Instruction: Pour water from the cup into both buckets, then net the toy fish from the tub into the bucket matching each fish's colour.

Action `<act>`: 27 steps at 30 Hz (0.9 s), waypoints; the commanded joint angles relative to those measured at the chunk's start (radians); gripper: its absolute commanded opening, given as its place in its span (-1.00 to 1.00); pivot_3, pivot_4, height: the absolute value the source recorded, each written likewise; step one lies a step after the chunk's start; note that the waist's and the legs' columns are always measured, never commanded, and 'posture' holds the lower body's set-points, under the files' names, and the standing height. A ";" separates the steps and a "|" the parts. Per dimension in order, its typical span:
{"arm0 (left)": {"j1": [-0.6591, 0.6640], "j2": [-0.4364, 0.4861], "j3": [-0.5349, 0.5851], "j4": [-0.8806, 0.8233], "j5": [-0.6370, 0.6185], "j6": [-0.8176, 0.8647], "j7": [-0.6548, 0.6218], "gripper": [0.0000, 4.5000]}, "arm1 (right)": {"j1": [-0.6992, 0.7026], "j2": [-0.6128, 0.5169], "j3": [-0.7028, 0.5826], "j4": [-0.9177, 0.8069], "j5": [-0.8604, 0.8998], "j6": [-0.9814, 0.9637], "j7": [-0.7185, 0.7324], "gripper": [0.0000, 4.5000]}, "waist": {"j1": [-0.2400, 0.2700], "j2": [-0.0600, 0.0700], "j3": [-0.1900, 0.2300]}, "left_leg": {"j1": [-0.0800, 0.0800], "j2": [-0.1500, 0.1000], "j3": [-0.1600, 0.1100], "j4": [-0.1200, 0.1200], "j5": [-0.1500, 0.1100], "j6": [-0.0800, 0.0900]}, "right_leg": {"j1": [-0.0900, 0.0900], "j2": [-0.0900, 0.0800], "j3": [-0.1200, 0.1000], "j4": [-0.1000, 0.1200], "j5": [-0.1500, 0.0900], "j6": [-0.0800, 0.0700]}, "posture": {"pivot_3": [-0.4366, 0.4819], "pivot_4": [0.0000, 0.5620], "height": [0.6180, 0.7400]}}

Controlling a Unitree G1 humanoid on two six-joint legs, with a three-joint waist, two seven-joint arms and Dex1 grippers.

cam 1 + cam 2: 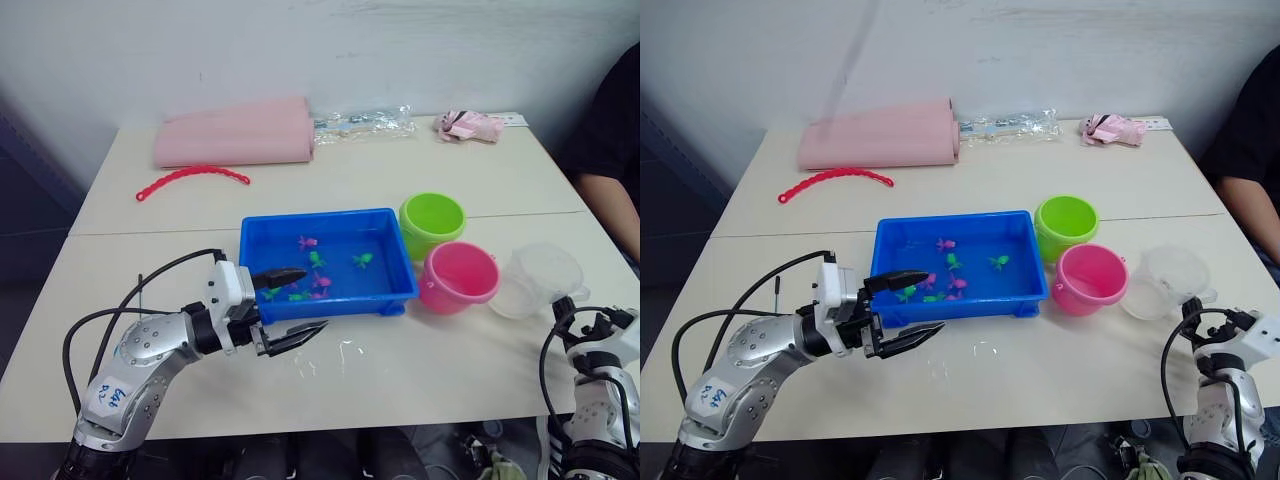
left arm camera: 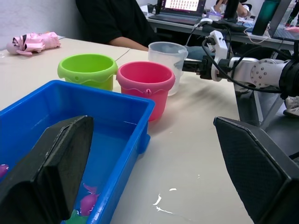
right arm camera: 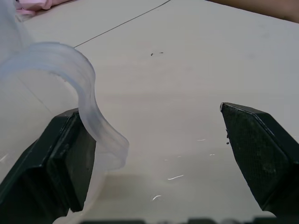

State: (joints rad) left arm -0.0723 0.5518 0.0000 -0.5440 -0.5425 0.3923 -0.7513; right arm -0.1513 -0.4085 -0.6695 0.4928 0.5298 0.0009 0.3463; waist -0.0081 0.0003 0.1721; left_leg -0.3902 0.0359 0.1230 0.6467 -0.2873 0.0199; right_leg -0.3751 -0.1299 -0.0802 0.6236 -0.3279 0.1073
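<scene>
Reaching for the cup (image 1: 540,280) at right of frame, the right end effector (image 3: 154,154) gapes wide, empty, handle beside 1 finger; closing off-center could tip it.

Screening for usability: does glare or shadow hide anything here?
Left eye view: no strong glare on the tub, fish legible; small glints from drops on the table by the left tool. Right wrist view: clear cup pale against pale table.
</scene>
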 commanded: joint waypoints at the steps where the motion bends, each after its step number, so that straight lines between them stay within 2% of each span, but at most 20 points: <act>1: 0.003 -0.002 0.005 -0.020 0.007 -0.025 0.000 1.00 | -0.012 -0.029 0.007 0.013 -0.005 -0.031 0.037 0.97 | 0.000 0.000 0.000 | 0.000 0.000 0.000 0.000 0.000 0.000 | 0.000 0.000 0.000 0.000 0.000 0.000 | -0.05 -0.47 1.00; 3: 0.011 0.004 0.007 -0.023 0.009 -0.025 -0.005 1.00 | -0.021 -0.040 0.013 0.026 -0.013 -0.044 0.049 0.97 | 0.000 0.000 0.000 | 0.000 0.000 0.000 0.000 0.000 0.000 | 0.000 0.000 0.000 0.000 0.000 0.000 | -0.05 -0.47 1.00; 6: 0.019 0.008 0.009 -0.026 0.009 -0.027 -0.009 1.00 | -0.031 -0.051 0.021 0.043 -0.019 -0.055 0.068 0.59 | -0.004 0.000 0.000 | 0.000 0.000 0.000 0.000 0.000 0.000 | 0.000 0.000 0.000 0.000 0.000 0.000 | -0.05 -0.47 1.00; 8: 0.021 0.008 0.008 -0.028 0.010 -0.026 -0.010 1.00 | -0.034 -0.055 0.026 0.048 -0.023 -0.062 0.079 0.22 | -0.007 0.000 0.000 | 0.000 0.000 0.000 0.000 0.000 0.000 | 0.000 0.000 0.000 0.000 0.000 0.000 | -0.05 -0.47 1.00; 10: 0.022 0.008 0.007 -0.029 0.011 -0.026 -0.011 1.00 | -0.034 -0.059 0.031 0.047 -0.025 -0.068 0.087 -0.29 | -0.005 0.000 0.000 | 0.000 0.000 0.000 0.000 0.000 0.000 | 0.000 0.000 0.000 -0.001 0.000 0.000 | -0.05 -0.47 1.00; 13: 0.020 0.008 0.007 -0.027 0.010 -0.024 -0.013 1.00 | -0.029 -0.058 0.029 0.027 -0.020 -0.068 0.087 -0.90 | -0.003 0.000 0.000 | 0.000 0.000 0.000 0.000 0.000 0.000 | 0.000 -0.001 0.000 -0.001 0.000 0.000 | -0.05 -0.47 1.00; 14: 0.022 0.008 0.005 -0.027 0.011 -0.024 -0.013 1.00 | -0.024 -0.059 0.025 0.013 -0.016 -0.065 0.084 -0.96 | -0.004 0.000 0.000 | -0.001 0.000 0.000 0.000 0.000 0.000 | 0.000 -0.001 0.000 -0.001 0.000 0.000 | -0.05 -0.47 1.00; 19: 0.028 0.006 0.002 -0.028 0.012 -0.026 -0.014 1.00 | -0.008 -0.077 0.017 -0.038 -0.028 -0.073 0.058 -0.96 | -0.006 0.001 0.001 | 0.000 0.000 0.000 0.000 0.000 0.000 | 0.000 -0.001 0.000 -0.001 0.000 0.000 | -0.05 -0.47 1.00; 27: 0.026 0.002 0.000 -0.015 0.014 -0.037 -0.021 1.00 | 0.035 -0.164 0.035 -0.235 -0.091 -0.054 0.027 -0.96 | -0.005 0.002 0.002 | -0.001 0.000 0.000 -0.001 0.000 0.000 | 0.000 -0.002 0.000 -0.002 0.000 0.001 | -0.05 -0.47 1.00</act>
State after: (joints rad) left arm -0.0469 0.5554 -0.0011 -0.5420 -0.5285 0.3771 -0.7657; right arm -0.1211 -0.5500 -0.6261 0.3247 0.4461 -0.0418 0.3791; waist -0.0135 0.0025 0.1743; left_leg -0.3906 0.0362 0.1231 0.6461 -0.2877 0.0195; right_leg -0.3752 -0.1315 -0.0802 0.6217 -0.3276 0.1079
